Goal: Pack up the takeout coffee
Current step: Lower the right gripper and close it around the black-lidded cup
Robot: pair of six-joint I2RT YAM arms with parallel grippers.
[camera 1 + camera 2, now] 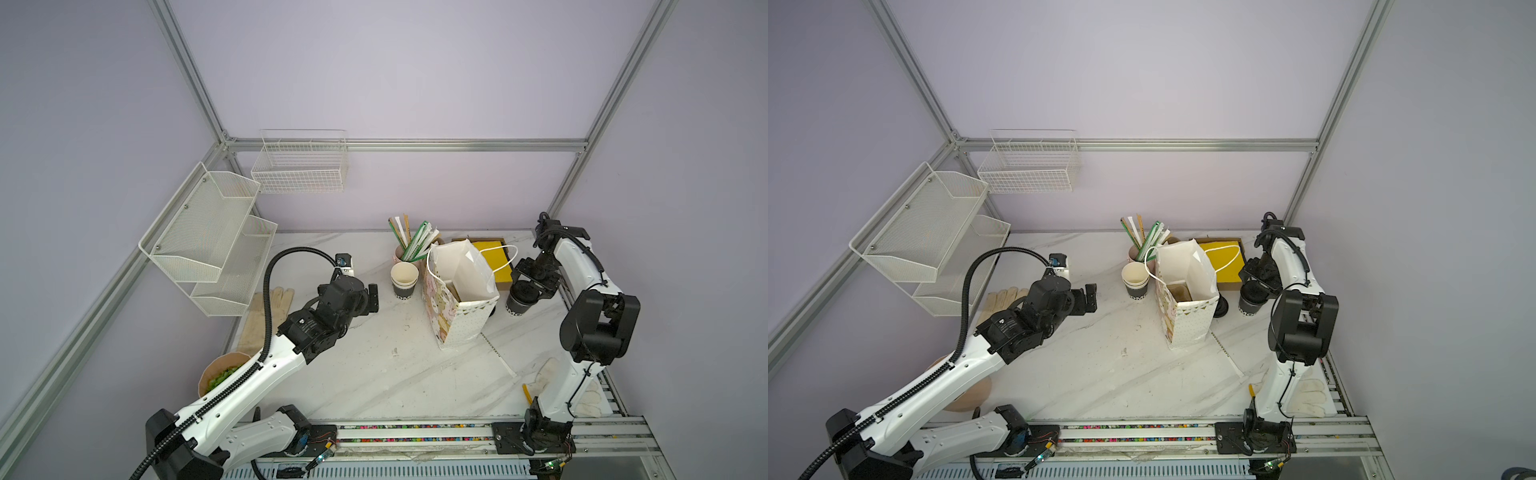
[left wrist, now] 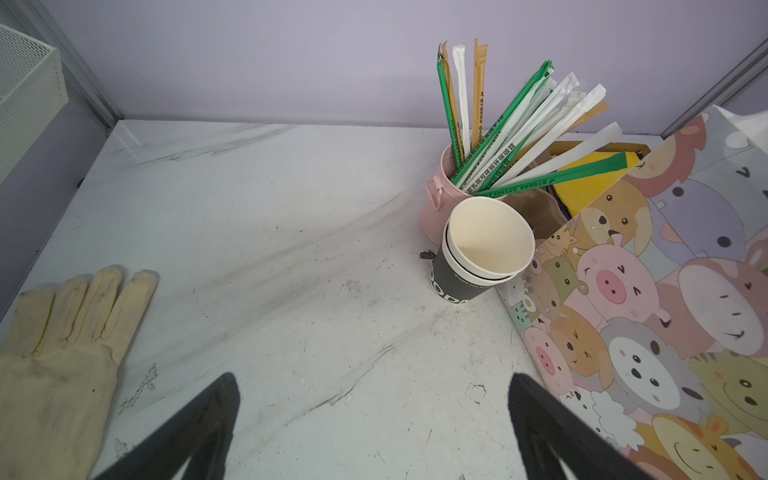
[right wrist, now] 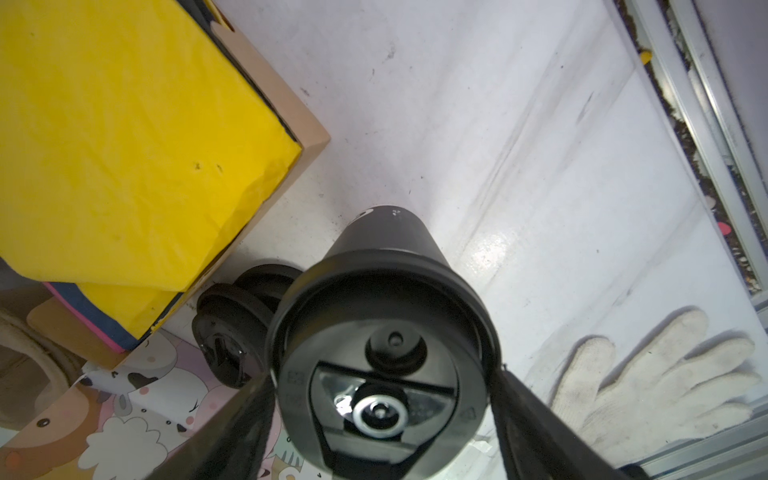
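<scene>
The grasp is in hand. The lidded takeout coffee (image 1: pixel 516 307) stands upright on the table (image 1: pixel 374 365) just beside the paper bag (image 1: pixel 461 316), long axis vertical, lid up. The right tool (image 3: pixel 384 376) is set astride the lid, jaws at its rim; a firm hold cannot be confirmed. The left tool (image 2: pixel 372 380) is spread wide, empty. Next, a secure lift over the bag mouth is called for.
</scene>
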